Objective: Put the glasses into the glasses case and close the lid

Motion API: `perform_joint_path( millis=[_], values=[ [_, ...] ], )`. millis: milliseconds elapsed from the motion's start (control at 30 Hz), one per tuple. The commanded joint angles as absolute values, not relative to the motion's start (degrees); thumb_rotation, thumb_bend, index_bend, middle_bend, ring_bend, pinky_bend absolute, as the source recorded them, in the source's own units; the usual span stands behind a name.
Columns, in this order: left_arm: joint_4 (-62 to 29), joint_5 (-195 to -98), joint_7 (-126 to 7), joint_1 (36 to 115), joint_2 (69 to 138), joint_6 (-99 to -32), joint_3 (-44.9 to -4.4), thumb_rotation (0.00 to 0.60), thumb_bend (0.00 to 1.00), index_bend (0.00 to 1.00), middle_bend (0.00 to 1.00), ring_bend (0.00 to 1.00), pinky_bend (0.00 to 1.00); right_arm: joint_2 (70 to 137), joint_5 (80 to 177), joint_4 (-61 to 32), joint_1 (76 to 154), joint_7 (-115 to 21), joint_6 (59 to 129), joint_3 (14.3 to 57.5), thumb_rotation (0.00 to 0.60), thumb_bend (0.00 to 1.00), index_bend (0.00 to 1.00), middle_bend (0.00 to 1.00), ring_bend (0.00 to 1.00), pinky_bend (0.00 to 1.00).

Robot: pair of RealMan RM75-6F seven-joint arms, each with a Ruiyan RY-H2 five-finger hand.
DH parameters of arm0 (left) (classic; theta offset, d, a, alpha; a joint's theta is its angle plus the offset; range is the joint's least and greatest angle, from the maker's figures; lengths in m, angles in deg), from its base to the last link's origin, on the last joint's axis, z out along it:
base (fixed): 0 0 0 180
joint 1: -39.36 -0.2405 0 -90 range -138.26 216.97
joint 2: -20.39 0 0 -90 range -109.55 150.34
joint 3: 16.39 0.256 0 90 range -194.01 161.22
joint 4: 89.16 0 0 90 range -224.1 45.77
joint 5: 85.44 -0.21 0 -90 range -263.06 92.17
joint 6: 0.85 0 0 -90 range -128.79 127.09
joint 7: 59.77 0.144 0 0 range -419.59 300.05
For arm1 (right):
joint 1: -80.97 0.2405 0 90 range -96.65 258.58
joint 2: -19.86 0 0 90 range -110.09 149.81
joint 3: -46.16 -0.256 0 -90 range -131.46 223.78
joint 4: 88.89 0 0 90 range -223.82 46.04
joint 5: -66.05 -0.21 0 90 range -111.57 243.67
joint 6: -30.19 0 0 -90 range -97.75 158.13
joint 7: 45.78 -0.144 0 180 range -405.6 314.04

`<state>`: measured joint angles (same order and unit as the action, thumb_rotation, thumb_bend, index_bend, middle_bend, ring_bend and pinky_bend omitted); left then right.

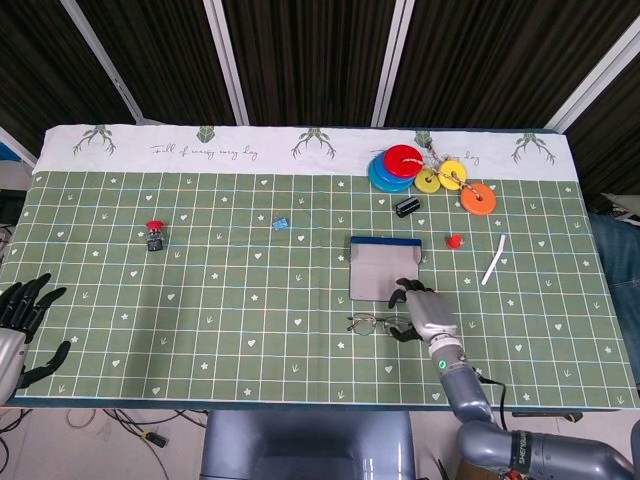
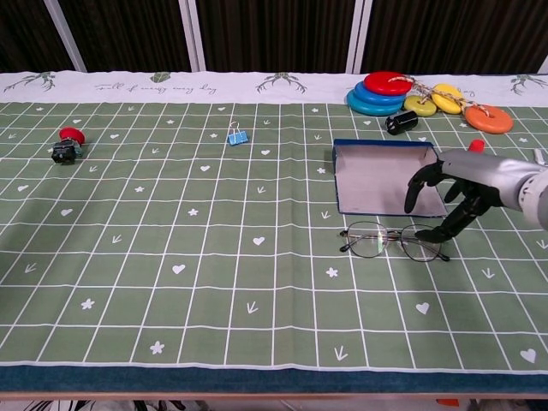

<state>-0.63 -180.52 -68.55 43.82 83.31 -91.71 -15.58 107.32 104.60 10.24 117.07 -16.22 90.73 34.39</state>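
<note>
Glasses with thin wire frames and clear lenses [image 2: 394,241] lay flat on the green gridded surface [image 2: 214,257], just in front of the open grey glasses case with a dark blue rim [image 2: 385,178]. The right hand [image 2: 454,199] hung over the right end of the glasses and the case's near right corner, its dark fingers [image 2: 416,190] spread apart and curled downward, holding nothing; one fingertip reached down close to the right lens, though contact could not be told. In the head view the same right hand [image 1: 420,310] sat between the case [image 1: 384,268] and the glasses [image 1: 372,323], overlapping the frame's right side.

The left hand [image 1: 22,318] hovered above the far left edge of the surface, fingers splayed and empty, well apart from everything.

Farther out, a small red cone-shaped piece [image 2: 476,145] showed just behind the right hand. A stack of red and blue discs [image 2: 381,92] stood near yellow and orange rings [image 2: 458,104], with a small black cylinder [image 2: 400,123] beside them. A white stick [image 1: 493,259] lay to the right of the case. A blue binder clip [image 2: 237,135] and a red-capped black button [image 2: 67,144] sat toward the left.
</note>
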Motion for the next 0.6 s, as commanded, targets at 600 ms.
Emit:
perform_joint_path(
  millis=[600],
  values=[
    [-0.18,-179.59,-68.18,43.70,83.18,-91.41,-15.86,0.600,0.34,0.12,0.00,0.00,0.00,112.07,104.64,4.95,119.23,-16.73,91.42,34.85,0.600,0.43,0.50,0.16,0.12,0.21]
  ],
)
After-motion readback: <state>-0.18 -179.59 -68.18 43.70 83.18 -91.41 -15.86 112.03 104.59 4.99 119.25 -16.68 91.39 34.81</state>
